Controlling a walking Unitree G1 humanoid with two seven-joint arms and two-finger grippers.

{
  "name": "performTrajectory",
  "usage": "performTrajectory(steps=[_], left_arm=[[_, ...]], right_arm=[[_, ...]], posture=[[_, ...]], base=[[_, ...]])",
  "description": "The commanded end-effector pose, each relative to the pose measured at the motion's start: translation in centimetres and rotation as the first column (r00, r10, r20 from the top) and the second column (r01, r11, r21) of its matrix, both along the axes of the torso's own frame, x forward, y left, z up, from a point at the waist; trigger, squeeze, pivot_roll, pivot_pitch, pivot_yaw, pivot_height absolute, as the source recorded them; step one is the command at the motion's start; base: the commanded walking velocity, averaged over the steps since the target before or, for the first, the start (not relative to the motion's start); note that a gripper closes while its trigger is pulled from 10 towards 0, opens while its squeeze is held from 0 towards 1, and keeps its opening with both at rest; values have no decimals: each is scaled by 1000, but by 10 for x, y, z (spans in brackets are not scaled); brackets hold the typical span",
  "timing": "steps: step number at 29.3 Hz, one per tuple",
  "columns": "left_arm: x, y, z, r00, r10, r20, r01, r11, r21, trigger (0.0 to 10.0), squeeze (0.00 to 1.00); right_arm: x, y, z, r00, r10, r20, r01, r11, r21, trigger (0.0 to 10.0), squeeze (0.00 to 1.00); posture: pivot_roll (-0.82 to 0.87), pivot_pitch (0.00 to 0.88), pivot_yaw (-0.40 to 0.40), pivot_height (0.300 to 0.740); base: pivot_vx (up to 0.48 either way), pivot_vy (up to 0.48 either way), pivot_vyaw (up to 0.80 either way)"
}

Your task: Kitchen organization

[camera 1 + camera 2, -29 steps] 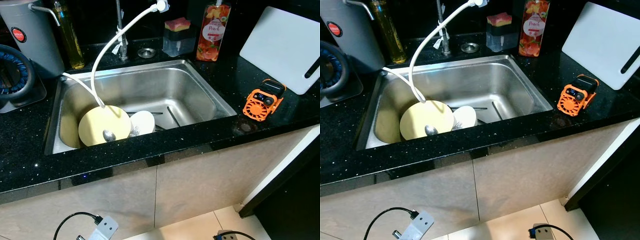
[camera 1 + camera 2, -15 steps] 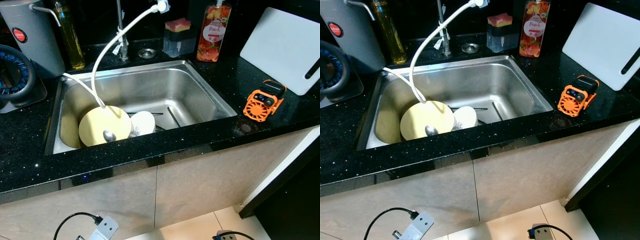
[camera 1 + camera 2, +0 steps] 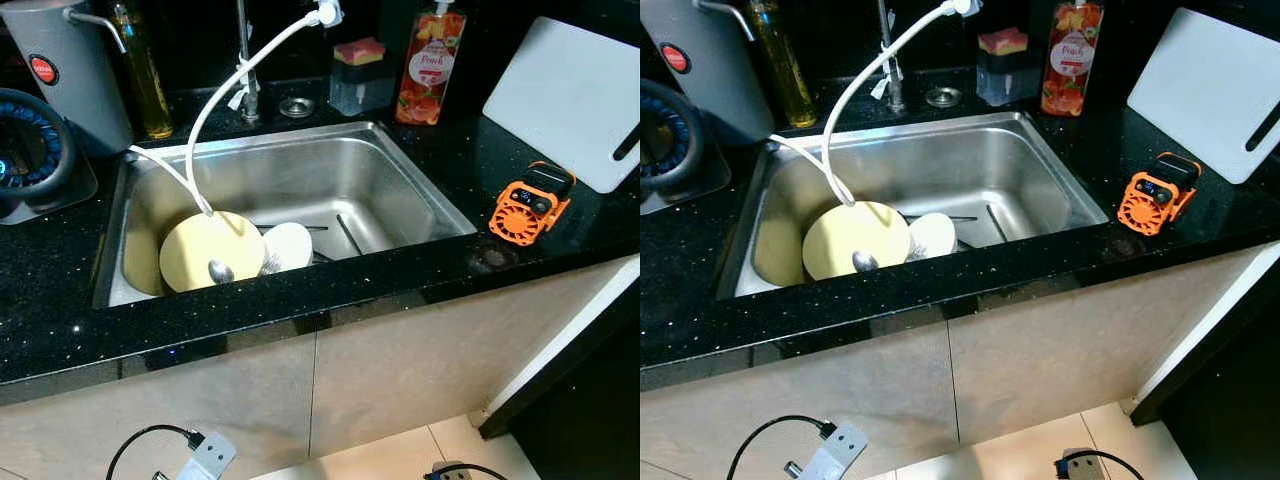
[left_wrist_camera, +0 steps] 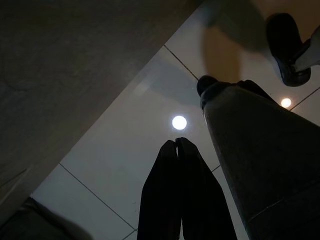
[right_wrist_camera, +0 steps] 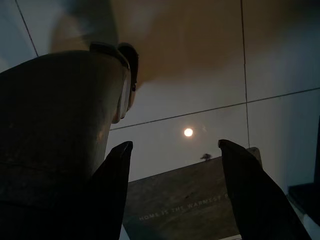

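Two grippers: left gripper pinched closed, right gripper spread wide, both idle near floor.
Risk: your reach could snag the white hose over the yellow plate.

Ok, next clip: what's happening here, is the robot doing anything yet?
Nothing is being handled. The robot faces a steel sink in a black countertop. In the sink lie a pale yellow plate, a spoon and a small white dish, with a white hose hanging over them. Both arms hang idle above the tiled floor: the left gripper shut, the right gripper open.
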State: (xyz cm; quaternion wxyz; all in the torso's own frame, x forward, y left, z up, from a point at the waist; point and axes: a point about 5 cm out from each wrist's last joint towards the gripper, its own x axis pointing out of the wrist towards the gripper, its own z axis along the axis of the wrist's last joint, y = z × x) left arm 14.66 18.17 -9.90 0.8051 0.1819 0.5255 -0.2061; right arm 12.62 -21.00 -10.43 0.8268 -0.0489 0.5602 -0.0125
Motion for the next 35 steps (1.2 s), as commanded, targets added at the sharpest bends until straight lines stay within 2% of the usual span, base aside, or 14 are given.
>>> performTrajectory(steps=[1,8,35], left_arm=[[-49,-1,-16,982,15,-186,-13,1000,14,10000,0],[-50,-4,-16,981,30,-190,-30,1000,2,10000,0],[-52,-6,-17,979,48,-200,-50,999,-7,10000,0]], right_arm=[[0,5,-1,1000,13,-4,-13,1000,14,10000,0],[5,8,0,1000,27,4,-27,1000,11,10000,0],[1,9,-1,999,42,-17,-42,999,3,10000,0]], posture=[[124,61,-31,740],[126,50,-40,740],[138,69,-57,740]], base=[[0,0,0],[0,0,0],[0,0,0]])
